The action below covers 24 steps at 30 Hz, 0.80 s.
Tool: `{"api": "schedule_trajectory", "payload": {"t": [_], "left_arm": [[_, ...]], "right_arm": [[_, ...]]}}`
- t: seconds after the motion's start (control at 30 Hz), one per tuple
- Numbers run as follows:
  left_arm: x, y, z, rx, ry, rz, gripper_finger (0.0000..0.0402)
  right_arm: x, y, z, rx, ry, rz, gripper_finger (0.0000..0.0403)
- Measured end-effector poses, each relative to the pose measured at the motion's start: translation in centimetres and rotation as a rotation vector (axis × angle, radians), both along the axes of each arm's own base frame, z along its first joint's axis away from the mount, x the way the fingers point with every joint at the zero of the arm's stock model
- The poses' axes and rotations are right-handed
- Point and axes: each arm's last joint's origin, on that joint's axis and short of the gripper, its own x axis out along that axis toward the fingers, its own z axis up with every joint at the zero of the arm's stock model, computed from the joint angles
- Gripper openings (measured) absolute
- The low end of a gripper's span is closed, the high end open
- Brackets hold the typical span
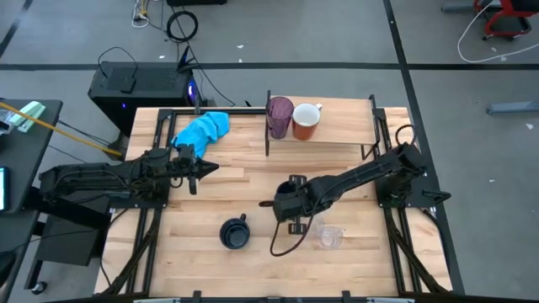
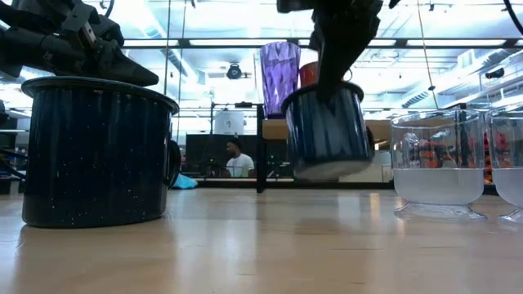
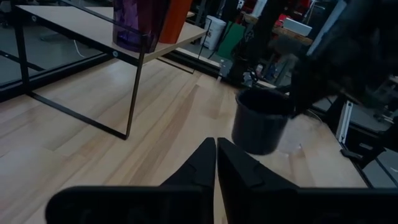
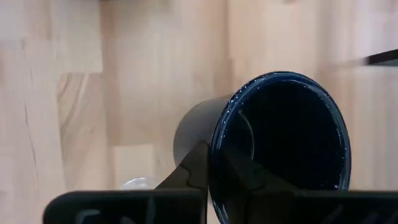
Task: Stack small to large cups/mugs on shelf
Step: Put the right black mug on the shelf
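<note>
Right claw (image 4: 211, 180) pinches navy mug (image 4: 280, 134) by rim, mug clear of table (image 2: 261, 245). Keep mug level; carry toward shelf (image 1: 337, 126), beside orange mug (image 1: 306, 122). Left claw (image 3: 216, 163) closed, empty.

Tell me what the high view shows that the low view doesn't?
Only the high view shows the whole shelf from above. Only the low view shows that the right hand has its navy mug lifted off the table, plus a person in the room behind. Both show the purple tumbler, the orange mug, the other navy mug and clear cups.
</note>
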Motion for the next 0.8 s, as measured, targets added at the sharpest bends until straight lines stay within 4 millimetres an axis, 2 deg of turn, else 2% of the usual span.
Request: {"api": "schedule_trajectory", "payload": {"t": [0.2, 0.43, 0.8], "left_arm": [[0.0, 0.0, 0.0, 0.000, 0.001, 0.000, 0.0013], [0.0, 0.0, 0.0, 0.000, 0.001, 0.000, 0.0021], [0.0, 0.0, 0.0, 0.001, 0.001, 0.011, 0.0013]], "right_arm": [[-1.9, -0.7, 0.5, -0.022, -0.011, -0.037, 0.0024], [-5.4, -2.1, 0.8, -0.077, 0.000, -0.139, 0.0024], [-9.6, -3.7, 4.1, -0.207, 0.037, -0.105, 0.0024]]}}
